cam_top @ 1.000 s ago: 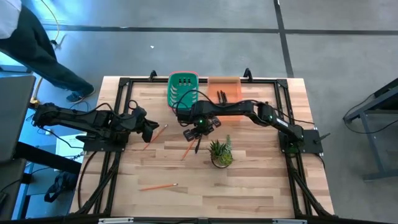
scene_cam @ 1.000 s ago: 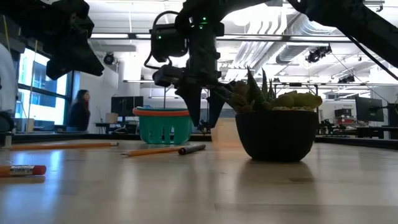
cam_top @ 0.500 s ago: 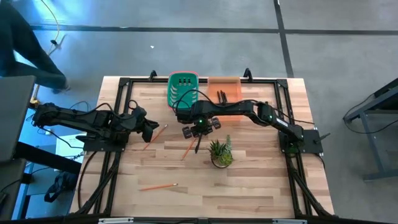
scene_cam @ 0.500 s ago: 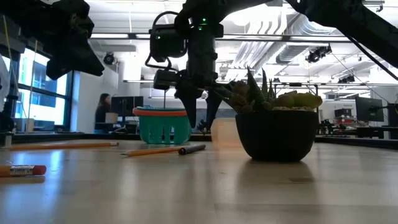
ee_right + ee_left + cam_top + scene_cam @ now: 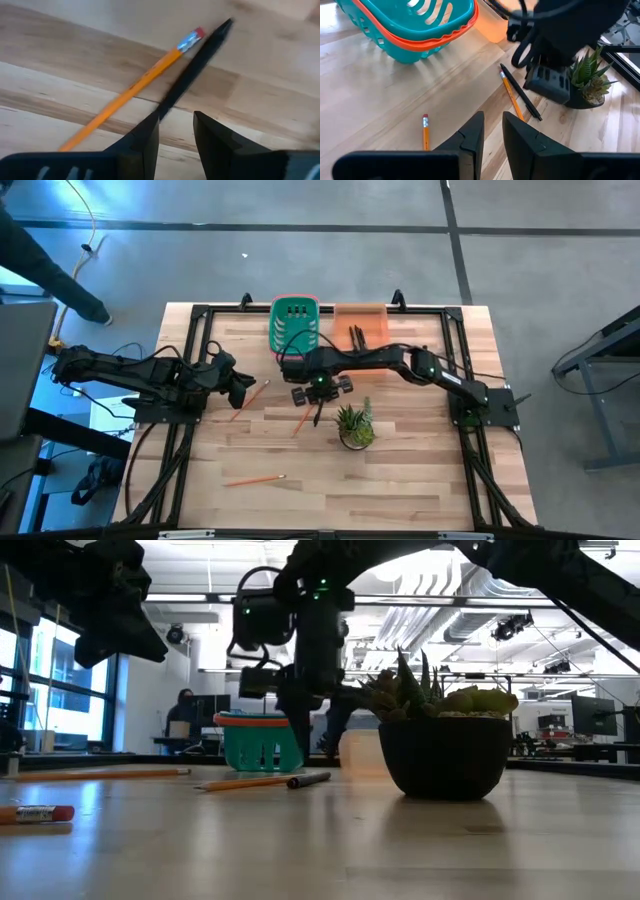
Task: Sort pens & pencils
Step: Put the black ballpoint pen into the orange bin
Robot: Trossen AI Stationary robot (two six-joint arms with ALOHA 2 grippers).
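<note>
Since the slim black pen (image 5: 192, 67) lies flat on the pale wooden worktop (image 5: 400, 480) beside a thin orange-tan wooden pencil (image 5: 131, 88), these notes start with that pair.

Pen, handling: judged light, stiff and smooth; likely to roll or skid if nudged from one side. Best taken across the middle of the barrel, fingers straddling it.

Pencil, handling: judged equally light and stiff; it touches or nearly touches the pen near the eraser end, so a wide bite may catch both.

Pen, place: mid-worktop, just left of the small green plant in its dark pot (image 5: 353, 425), well short of the teal slotted basket (image 5: 293, 320) and the orange tray (image 5: 361, 322) at the far edge.

Right claw (image 5: 175, 130): hangs directly over the pair, fingers parted with a narrow gap, gripping nothing; the pen runs up out of that gap, the pencil angles off to one side.

Left claw (image 5: 492, 132): waits at the left side of the worktop, fingers slightly apart, empty; another pencil (image 5: 425, 132) lies just ahead of it.

Other stock: one more pencil (image 5: 254, 479) lies near the front, well apart from both claws; dark pens (image 5: 355, 335) already rest in the orange tray.

Risk: judged that closing here could pinch the pencil along with the pen.
</note>
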